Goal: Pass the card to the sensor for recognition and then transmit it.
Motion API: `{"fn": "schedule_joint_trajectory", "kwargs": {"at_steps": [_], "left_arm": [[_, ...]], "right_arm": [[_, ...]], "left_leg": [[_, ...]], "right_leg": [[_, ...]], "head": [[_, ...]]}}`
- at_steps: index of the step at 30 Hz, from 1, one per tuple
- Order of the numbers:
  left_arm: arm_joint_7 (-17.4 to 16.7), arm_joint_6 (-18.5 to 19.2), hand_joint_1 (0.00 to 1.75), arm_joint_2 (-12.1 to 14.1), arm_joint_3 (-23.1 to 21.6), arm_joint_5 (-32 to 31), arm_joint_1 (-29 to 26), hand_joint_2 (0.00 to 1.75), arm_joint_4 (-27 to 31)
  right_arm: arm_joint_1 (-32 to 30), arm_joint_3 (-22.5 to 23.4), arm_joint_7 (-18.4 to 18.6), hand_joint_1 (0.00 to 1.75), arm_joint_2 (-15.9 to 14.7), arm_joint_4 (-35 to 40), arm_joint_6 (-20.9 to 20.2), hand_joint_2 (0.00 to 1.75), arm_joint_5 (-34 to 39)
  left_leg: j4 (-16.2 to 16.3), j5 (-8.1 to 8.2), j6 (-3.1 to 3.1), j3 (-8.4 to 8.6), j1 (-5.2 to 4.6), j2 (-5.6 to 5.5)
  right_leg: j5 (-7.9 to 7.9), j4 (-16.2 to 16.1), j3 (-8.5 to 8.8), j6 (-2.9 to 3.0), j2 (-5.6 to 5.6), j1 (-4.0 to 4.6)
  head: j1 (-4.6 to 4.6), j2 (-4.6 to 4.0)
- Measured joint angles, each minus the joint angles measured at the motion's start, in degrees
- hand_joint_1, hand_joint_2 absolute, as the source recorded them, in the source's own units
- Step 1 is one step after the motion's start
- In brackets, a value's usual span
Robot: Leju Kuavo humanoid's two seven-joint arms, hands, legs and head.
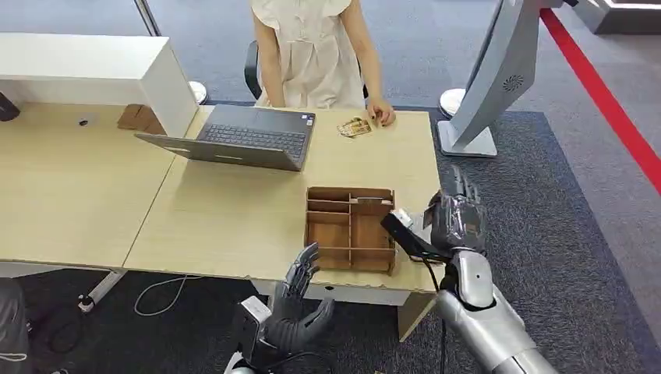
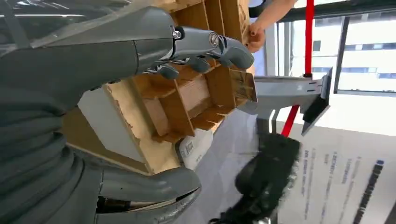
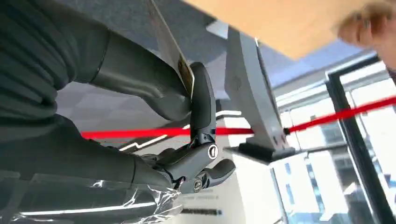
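Pinching a card (image 3: 172,53) edge-on: right hand (image 1: 456,212), beside the wooden organiser (image 1: 350,227).
Left hand (image 1: 300,300) spread, apparently empty; pale desk (image 1: 234,210), grey carpet (image 1: 561,234).

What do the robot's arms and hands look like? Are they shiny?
Yes, a bit. The right arm is smooth silver metal with rounded sections and a thin black cable beside it. The right hand is dark grey under crinkly clear plastic wrap. The left hand is dark grey too, with jointed fingers showing small round silver pins, and a grey ribbed cover behind the hand.
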State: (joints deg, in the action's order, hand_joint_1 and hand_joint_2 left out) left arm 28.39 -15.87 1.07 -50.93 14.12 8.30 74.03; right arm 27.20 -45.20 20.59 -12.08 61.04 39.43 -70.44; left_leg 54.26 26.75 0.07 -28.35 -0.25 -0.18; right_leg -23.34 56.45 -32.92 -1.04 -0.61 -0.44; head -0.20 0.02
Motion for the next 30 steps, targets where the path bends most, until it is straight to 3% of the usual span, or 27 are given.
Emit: {"fn": "schedule_joint_trajectory", "kwargs": {"at_steps": [6, 12, 19, 30], "left_arm": [[0.68, 0.96, 0.0, -0.41, 0.39, 0.13, 0.07, 1.75, -1.07], [1.18, 3.04, 0.0, -1.01, 0.15, 0.18, 0.8, 1.75, -2.45], [1.77, 3.74, 0.0, -1.92, -0.78, 0.7, 2.32, 1.75, -4.22], [2.27, 4.57, 0.0, -2.82, -2.42, 1.64, 3.93, 1.75, -6.62]], "right_arm": [[3.85, 1.88, 2.71, 1.75, -3.26, 10.01, -7.27, 1.75, -1.91], [10.12, 1.44, 1.29, 1.75, -3.43, 11.96, -18.35, 1.75, 2.97], [17.72, -1.11, -1.13, 1.75, 0.35, 6.84, -25.83, 1.75, 7.52], [23.2, -4.78, -2.62, 1.75, 6.2, -3.59, -29.25, 1.75, 8.76]], "left_leg": [[0.0, 0.0, 0.0, 0.01, -0.01, 0.01], [0.0, -0.02, 0.0, -0.02, -0.01, 0.01], [0.0, -0.05, -0.04, -0.03, 0.0, 0.0], [0.0, -0.05, -0.04, -0.11, 0.01, -0.03]], "right_leg": [[0.02, 0.0, 0.0, -0.02, -0.01, -0.02], [0.05, 0.02, 0.0, 0.0, -0.01, -0.02], [0.05, 0.08, -0.02, 0.01, -0.01, 0.0], [0.05, 0.08, -0.1, 0.01, 0.01, 0.0]], "head": [[0.0, -0.02], [0.0, -0.02], [-0.02, -0.02], [0.0, -0.02]]}}
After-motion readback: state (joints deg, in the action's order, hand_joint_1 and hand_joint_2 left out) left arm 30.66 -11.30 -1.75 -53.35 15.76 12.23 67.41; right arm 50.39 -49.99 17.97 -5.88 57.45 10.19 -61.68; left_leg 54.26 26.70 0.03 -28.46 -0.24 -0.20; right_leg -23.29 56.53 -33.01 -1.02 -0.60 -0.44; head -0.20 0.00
